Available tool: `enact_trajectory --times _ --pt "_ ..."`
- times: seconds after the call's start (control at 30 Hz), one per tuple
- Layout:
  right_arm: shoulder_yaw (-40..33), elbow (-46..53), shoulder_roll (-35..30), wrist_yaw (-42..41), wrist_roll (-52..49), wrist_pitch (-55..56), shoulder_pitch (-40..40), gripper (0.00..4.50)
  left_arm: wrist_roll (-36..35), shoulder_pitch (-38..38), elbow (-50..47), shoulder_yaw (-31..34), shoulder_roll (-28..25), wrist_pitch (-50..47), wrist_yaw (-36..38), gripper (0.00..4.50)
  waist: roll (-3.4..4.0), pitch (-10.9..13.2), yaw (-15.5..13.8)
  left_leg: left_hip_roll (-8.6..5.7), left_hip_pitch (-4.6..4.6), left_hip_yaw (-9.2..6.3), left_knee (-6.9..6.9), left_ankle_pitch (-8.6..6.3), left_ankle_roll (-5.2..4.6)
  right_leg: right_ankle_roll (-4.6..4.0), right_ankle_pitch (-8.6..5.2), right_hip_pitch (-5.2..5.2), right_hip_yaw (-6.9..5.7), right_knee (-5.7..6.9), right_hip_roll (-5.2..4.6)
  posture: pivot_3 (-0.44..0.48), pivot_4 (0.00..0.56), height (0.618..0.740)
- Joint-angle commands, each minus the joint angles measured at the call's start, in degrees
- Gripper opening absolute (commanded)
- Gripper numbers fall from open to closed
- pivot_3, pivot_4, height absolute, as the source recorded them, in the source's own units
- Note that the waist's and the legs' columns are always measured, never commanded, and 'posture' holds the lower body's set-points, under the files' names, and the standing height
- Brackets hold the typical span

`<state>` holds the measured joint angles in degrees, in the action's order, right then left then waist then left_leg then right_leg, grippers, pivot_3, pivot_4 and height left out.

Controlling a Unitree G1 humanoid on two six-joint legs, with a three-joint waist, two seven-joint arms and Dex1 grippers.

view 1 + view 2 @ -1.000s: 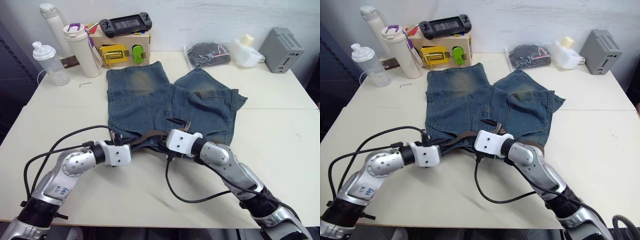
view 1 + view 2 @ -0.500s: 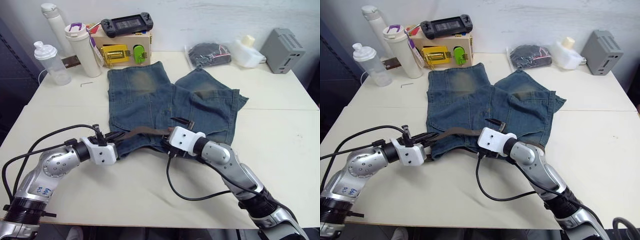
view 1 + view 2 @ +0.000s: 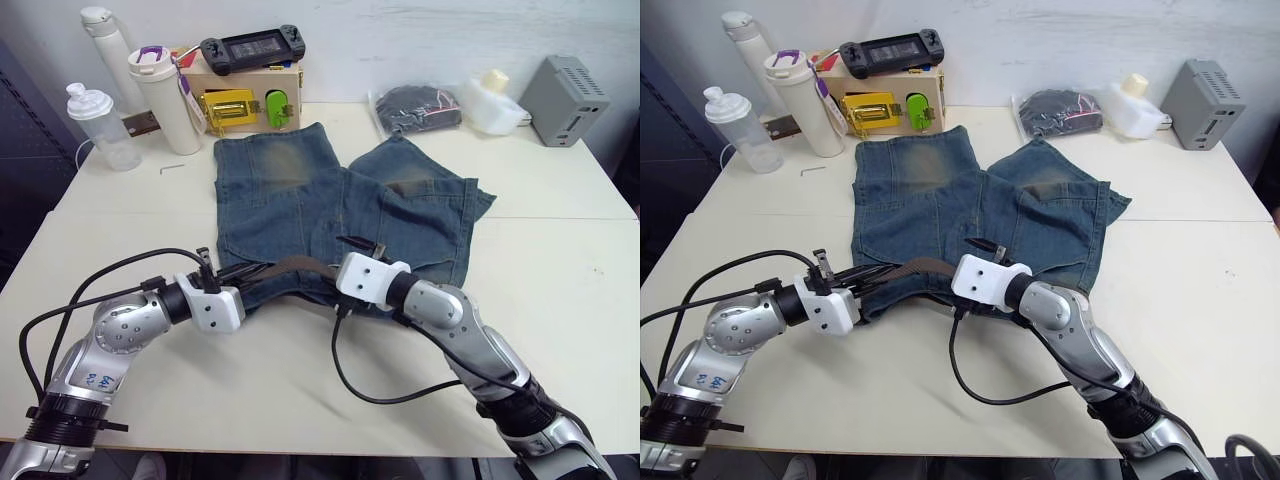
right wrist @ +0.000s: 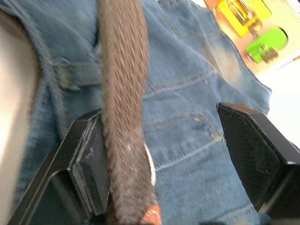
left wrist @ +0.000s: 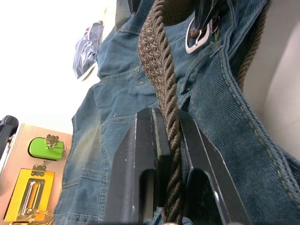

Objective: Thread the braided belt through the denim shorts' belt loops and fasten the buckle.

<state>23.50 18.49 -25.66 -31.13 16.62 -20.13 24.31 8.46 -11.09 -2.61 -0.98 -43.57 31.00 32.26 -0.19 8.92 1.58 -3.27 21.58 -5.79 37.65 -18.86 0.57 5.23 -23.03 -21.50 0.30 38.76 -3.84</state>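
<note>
Along the back left of the bench (image 3: 120,210) a bottle (image 3: 95,125) and a white tumbler (image 3: 165,95) are standing beside a wooden latch box (image 3: 245,100) with a game console (image 3: 250,47) lying on top. The shorts (image 3: 340,210) are lying flat mid-bench, waistband toward the near edge, legs pointing to the back wall.

The left gripper (image 5: 169,154) is reaching in from the left at the waistband's left end, its two fingers (image 5: 150,159) pinching tight on the belt (image 5: 157,61). From there the belt is arching up over the waistband and running right toward the right gripper (image 4: 159,159). In the left wrist view the silver buckle (image 5: 197,35) is lying on the denim just past the belt, close to the other gripper's tips.

The right gripper is sitting at the middle of the waistband with its fingers spread wide; the belt is passing between them, lying against one pad (image 4: 91,164) and well clear of the other, so it is gripping nothing. A belt loop (image 4: 75,77) is showing on the waistband beside the belt.

Far right at the back, a dark bag (image 3: 415,105), a white container (image 3: 495,100) and a grey box (image 3: 565,85) are sitting
</note>
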Motion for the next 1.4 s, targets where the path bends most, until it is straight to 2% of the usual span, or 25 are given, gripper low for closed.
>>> enact_trajectory --times 0.03,0.1,0.23,0.27,0.43,0.5,0.57,0.6,0.67,0.7,0.8,0.83,0.9,0.97,1.03,1.1,1.17,1.23,1.3,1.4 --pt "-1.8 0.0 0.0 1.7 2.2 -0.5 -0.2 3.14 -3.0 0.3 -2.6 1.6 0.2 1.0 0.3 0.00 0.00 0.0 0.0 0.00 0.00 0.00 0.00 0.00 0.00 0.00 0.00 0.00 0.00 -0.01 0.00 0.000 0.150 0.740" --pt "-2.1 -0.4 0.2 2.7 2.9 -0.5 -0.8 2.40 -3.6 0.6 -2.7 2.0 0.2 0.9 0.2 0.00 0.00 0.0 0.0 0.00 0.00 0.00 0.00 0.00 0.00 0.00 0.00 0.00 0.00 -0.01 0.00 0.000 0.150 0.740" --pt "-2.7 0.3 1.7 4.2 3.1 -0.8 -2.1 0.31 -2.4 2.5 -0.2 3.1 -1.1 4.7 -0.1 0.00 0.00 0.0 0.0 0.00 0.00 0.00 -0.01 0.00 0.00 0.00 0.00 0.00 0.00 0.00 0.00 0.000 0.150 0.740" --pt "-2.7 0.5 1.7 4.3 3.5 -0.7 -2.2 0.02 -2.2 2.9 0.1 3.3 -1.3 5.5 -0.1 0.00 0.00 0.0 0.1 0.00 -0.01 0.00 -0.02 0.00 0.00 0.00 0.00 -0.01 0.00 0.01 0.00 0.000 0.150 0.740" --pt "-1.8 1.2 2.3 5.7 6.4 1.2 -1.3 0.02 0.4 2.8 1.4 4.2 -1.5 6.6 -1.3 0.00 0.00 0.0 0.0 0.00 -0.01 0.01 -0.01 0.00 0.00 0.00 0.00 -0.04 -0.01 0.02 0.01 0.000 0.150 0.740" --pt "-1.0 1.5 3.0 5.6 7.1 2.0 -1.1 0.02 -0.8 2.6 0.9 4.3 -0.9 4.1 -1.1 0.00 0.00 0.0 0.0 0.00 -0.01 0.01 -0.01 0.00 0.00 0.00 0.00 -0.03 0.00 0.02 0.01 0.000 0.150 0.740" --pt "0.2 1.3 4.1 5.6 8.2 2.2 -1.1 0.00 -2.7 2.9 -1.3 4.7 -0.4 -1.3 -0.4 0.92 0.00 0.0 0.1 0.00 -0.01 0.01 0.00 0.00 0.00 0.00 0.00 -0.03 0.01 0.05 0.01 0.000 0.150 0.740" --pt "1.0 1.1 4.2 5.4 9.1 2.4 -1.2 0.00 -2.7 3.5 -2.9 5.1 -0.6 -3.5 -0.2 1.14 0.00 0.0 0.1 0.00 -0.01 0.01 0.00 0.00 0.00 0.00 0.00 -0.03 0.01 0.08 0.01 0.000 0.150 0.740" --pt "1.8 0.8 4.4 5.3 10.5 2.6 -1.3 0.00 -3.7 4.7 -6.1 6.5 -0.8 -7.9 0.1 2.05 0.00 0.0 0.1 0.00 -0.01 0.00 -0.01 0.00 0.00 0.00 0.00 -0.04 0.01 0.13 0.01 0.000 0.150 0.740" --pt "1.8 0.7 4.7 5.4 10.8 2.2 -1.4 0.00 -6.8 5.3 -8.6 8.1 -0.8 -12.1 0.4 2.52 0.00 0.0 0.1 0.00 -0.01 0.00 -0.01 0.00 0.00 0.00 0.00 -0.04 0.02 0.14 0.01 0.000 0.150 0.740" --pt "1.5 0.1 5.4 5.8 11.4 1.3 -1.1 0.00 -28.2 5.5 -19.5 15.4 -1.5 -31.3 1.3 3.79 -0.01 0.0 0.1 0.01 0.00 -0.01 -0.03 0.00 0.00 0.00 0.00 -0.04 0.03 0.13 0.01 0.000 0.150 0.740" --pt "1.3 -0.3 5.5 6.0 11.6 1.3 -0.8 0.00 -36.1 4.5 -21.8 17.8 -2.0 -37.8 0.1 4.07 -0.01 0.0 0.1 0.03 0.00 -0.01 -0.03 0.00 0.00 0.00 0.00 -0.04 0.04 0.16 0.01 0.000 0.150 0.740" --pt "1.3 -1.2 5.8 6.5 12.3 1.3 -0.3 0.00 -51.1 4.0 -24.4 21.8 -3.8 -49.2 -2.1 4.07 -0.01 0.0 0.1 0.04 0.00 -0.03 -0.02 0.00 0.00 0.00 0.00 -0.04 0.05 0.15 0.02 0.000 0.150 0.740" --pt "1.4 -2.3 6.2 7.2 13.1 1.6 0.4 0.00 -71.8 5.5 -24.8 25.0 -7.6 -60.5 -5.2 4.07 -0.02 0.0 0.1 0.05 0.00 -0.05 0.00 0.00 0.00 0.00 0.00 -0.03 0.06 0.16 0.02 0.000 0.150 0.740" --pt "1.8 -3.2 6.6 7.7 13.7 2.2 1.1 0.00 -92.1 10.6 -27.3 25.9 -10.6 -65.0 -5.7 4.07 -0.01 0.0 0.1 0.04 -0.01 -0.06 0.02 0.00 0.01 0.00 0.00 -0.02 0.06 0.15 0.02 0.000 0.150 0.740" --pt "2.3 -4.0 7.0 8.2 14.4 2.8 1.8 0.00 -104.3 17.0 -31.0 24.6 -10.8 -66.3 -5.6 4.07 -0.01 0.0 0.1 0.04 -0.06 -0.05 0.00 0.00 0.01 0.00 0.00 0.02 0.09 0.15 0.02 0.000 0.150 0.740" --pt "2.6 -4.5 7.2 8.3 14.6 3.3 2.3 0.00 -108.7 23.8 -35.6 19.8 -7.6 -66.7 -10.0 4.07 -0.01 0.0 0.5 0.07 -0.09 -0.07 -0.05 -0.01 0.02 0.00 0.00 0.03 0.12 0.24 0.03 0.000 0.150 0.740" --pt "2.8 -5.0 7.1 8.5 15.2 4.2 2.8 0.00 -117.6 27.6 -38.3 15.0 -4.2 -65.4 -19.3 4.07 0.01 0.0 0.8 0.06 -0.11 -0.05 -0.14 -0.01 0.02 0.00 0.00 0.03 0.14 0.21 0.03 0.000 0.150 0.740" --pt "3.2 -5.4 6.7 9.1 16.7 5.6 3.7 0.00 -121.4 27.6 -39.0 9.2 3.8 -60.3 -31.0 4.07 0.00 0.0 0.8 0.05 -0.17 0.02 -0.19 -0.01 0.02 0.00 0.00 0.08 0.18 0.12 0.03 0.000 0.150 0.740" --pt "3.4 -5.6 6.2 9.7 18.5 7.2 4.4 0.00 -121.5 26.8 -39.7 3.8 14.8 -55.4 -43.7 4.07 0.01 0.0 -0.2 0.08 -0.16 0.05 0.13 -0.01 0.04 -0.06 -0.03 0.15 0.19 0.07 0.15 0.000 0.150 0.740"
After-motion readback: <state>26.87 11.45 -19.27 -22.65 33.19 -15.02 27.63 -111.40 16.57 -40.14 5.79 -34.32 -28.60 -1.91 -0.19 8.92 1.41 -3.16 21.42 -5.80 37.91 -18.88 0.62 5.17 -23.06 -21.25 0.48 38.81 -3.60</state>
